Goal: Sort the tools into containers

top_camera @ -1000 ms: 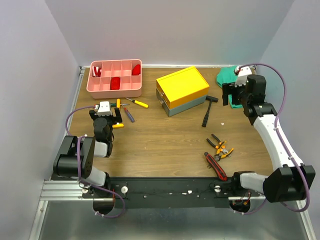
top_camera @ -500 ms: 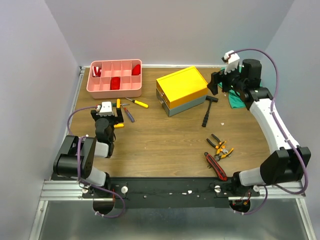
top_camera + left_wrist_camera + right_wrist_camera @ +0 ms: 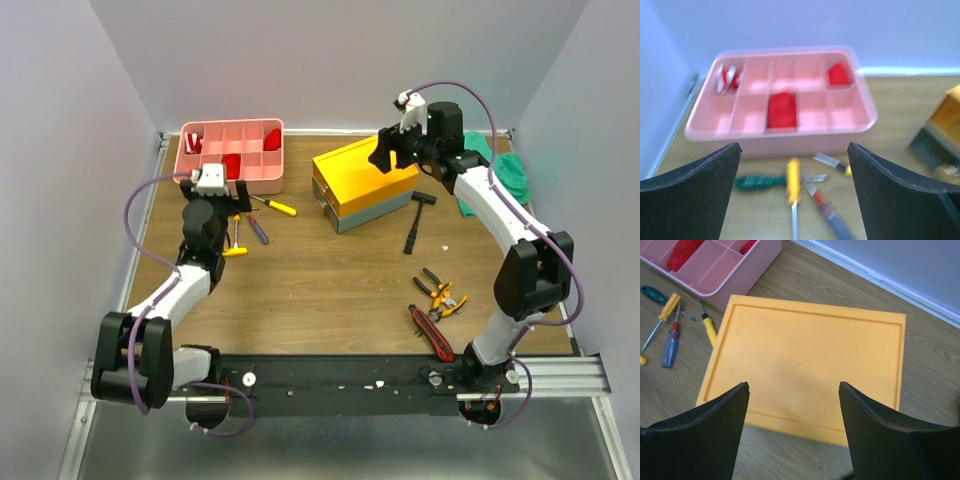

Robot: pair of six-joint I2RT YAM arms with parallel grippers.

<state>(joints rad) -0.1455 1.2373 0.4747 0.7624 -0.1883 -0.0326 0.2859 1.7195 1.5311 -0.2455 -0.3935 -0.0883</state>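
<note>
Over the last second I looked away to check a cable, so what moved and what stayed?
The right gripper swung left from above the green cloth to hover over the toolbox, jaws open and empty. The left gripper reached forward toward the pink tray, above the screwdrivers, also open and empty. Nothing was grasped or released. The hammer, pliers, cutter, tray and toolbox lie as before.

The pink tray (image 3: 265,186) sits back-left, with screwdrivers (image 3: 280,207) lying just in front of it. The closed, yellow-lidded grey toolbox (image 3: 355,178) stands mid-table, with the black hammer (image 3: 415,228) to its right. The pliers (image 3: 437,289) and cutter (image 3: 431,334) lie nearer.
</note>
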